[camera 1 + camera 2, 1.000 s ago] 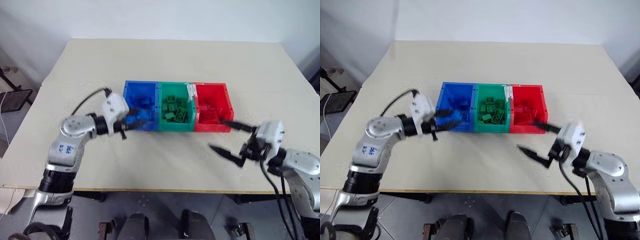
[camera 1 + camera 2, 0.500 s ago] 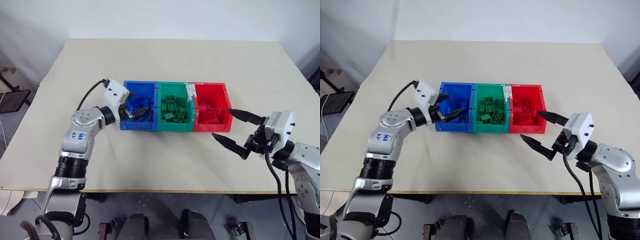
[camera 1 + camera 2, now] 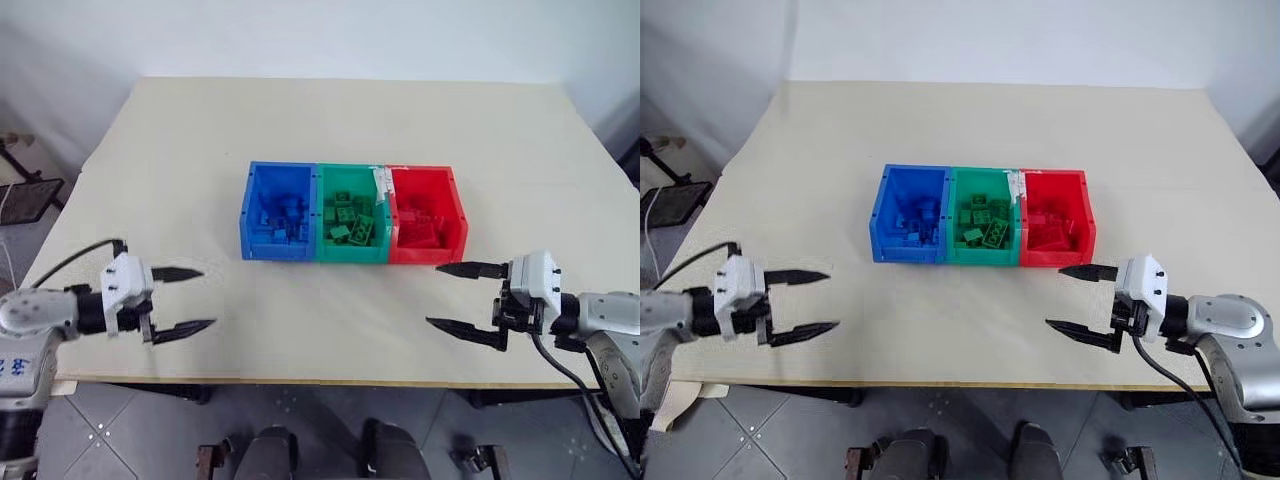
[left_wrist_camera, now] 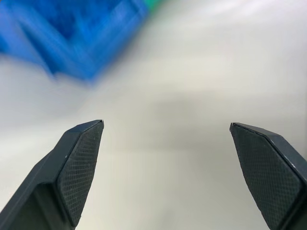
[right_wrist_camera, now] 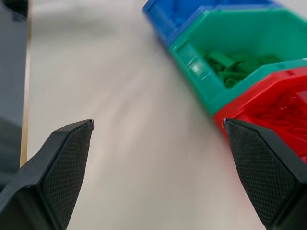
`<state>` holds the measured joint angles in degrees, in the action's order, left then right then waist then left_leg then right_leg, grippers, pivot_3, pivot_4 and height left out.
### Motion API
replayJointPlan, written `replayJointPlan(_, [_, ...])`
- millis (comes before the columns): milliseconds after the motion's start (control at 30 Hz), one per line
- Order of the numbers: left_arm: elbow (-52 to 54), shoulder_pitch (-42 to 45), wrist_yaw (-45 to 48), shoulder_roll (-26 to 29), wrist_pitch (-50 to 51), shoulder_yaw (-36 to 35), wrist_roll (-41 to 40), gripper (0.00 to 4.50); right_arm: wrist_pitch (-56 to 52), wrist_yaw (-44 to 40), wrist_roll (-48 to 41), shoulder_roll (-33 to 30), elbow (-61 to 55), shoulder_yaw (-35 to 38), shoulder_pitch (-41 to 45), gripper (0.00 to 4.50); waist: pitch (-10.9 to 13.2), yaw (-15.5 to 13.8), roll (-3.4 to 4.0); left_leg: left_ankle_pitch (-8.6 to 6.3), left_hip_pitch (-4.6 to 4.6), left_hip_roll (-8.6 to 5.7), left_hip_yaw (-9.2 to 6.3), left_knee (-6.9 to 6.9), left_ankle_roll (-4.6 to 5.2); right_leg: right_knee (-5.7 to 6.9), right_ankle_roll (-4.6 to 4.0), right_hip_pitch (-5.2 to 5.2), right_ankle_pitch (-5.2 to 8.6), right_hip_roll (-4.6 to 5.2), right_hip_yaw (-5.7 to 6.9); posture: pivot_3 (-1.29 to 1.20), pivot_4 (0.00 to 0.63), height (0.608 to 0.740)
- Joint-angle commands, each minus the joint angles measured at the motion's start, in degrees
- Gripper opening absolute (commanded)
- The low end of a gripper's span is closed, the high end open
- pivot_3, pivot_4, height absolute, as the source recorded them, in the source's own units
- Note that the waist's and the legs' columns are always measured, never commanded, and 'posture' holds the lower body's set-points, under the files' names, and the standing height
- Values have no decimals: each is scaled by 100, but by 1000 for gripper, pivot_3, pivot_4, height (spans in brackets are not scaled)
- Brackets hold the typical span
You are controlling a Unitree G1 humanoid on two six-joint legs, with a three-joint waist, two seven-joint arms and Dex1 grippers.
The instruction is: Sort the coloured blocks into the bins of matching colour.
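Left gripper [image 3: 190,300]: jaws spread wide, nothing held, hung over the table [image 3: 300,120] near its front left edge, well apart from the bins; 1 second earlier it was seen at the blue bin.

Bins: 3 joined in 1 row, long axis running left to right across mid-table.
- Blue bin [image 3: 277,211]: blue blocks [image 3: 285,215] inside.
- Green bin [image 3: 351,213]: green blocks [image 3: 348,221] inside.
- Red bin [image 3: 427,214]: red blocks [image 3: 422,226] inside.

Right gripper [image 3: 455,297]: jaws spread wide, empty, placed in front of and right of the red bin, not touching; shown lower than before.
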<state>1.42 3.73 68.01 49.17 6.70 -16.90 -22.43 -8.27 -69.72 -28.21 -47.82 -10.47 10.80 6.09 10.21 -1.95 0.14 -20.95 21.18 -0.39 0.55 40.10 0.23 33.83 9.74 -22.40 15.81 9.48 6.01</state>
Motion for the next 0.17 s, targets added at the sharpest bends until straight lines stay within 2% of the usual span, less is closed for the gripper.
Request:
replayJointPlan(33, [468, -36, -319, -158, -29, -145, -169, 4482, 111, 87, -39, 32, -7, 161, -7, 4500, 0, -8, 0, -1, 0, 0, 1, 0, 1, 0, 0, 0, 0, 0, 0, 0, 150, 740])
replayJointPlan(167, [720, -17, -847, -424, -6, 6, 47, 4482, 122, 412, 12, 246, -159, 129, -116, 4500, 0, 38, 0, -4, -4, 2, 2, -5, -3, 4, -1, -4, 0, 0, -1, 0, 150, 740])
